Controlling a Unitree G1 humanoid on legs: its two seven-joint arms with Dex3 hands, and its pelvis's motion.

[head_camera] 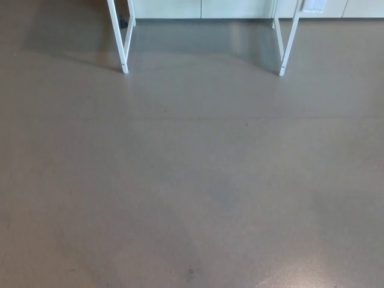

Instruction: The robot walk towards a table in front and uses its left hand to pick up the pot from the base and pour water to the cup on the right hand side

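While far ahead, table legs (125,36).

A grey-brown floor (192,180) was seen filling most of the view, marked by faint scuffs. Two pairs of white legs (125,48) were planted on it near the top, before pale cabinet fronts (204,8).

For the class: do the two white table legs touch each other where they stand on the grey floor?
Apart. The head view shows the left leg and right leg separated by bare floor.
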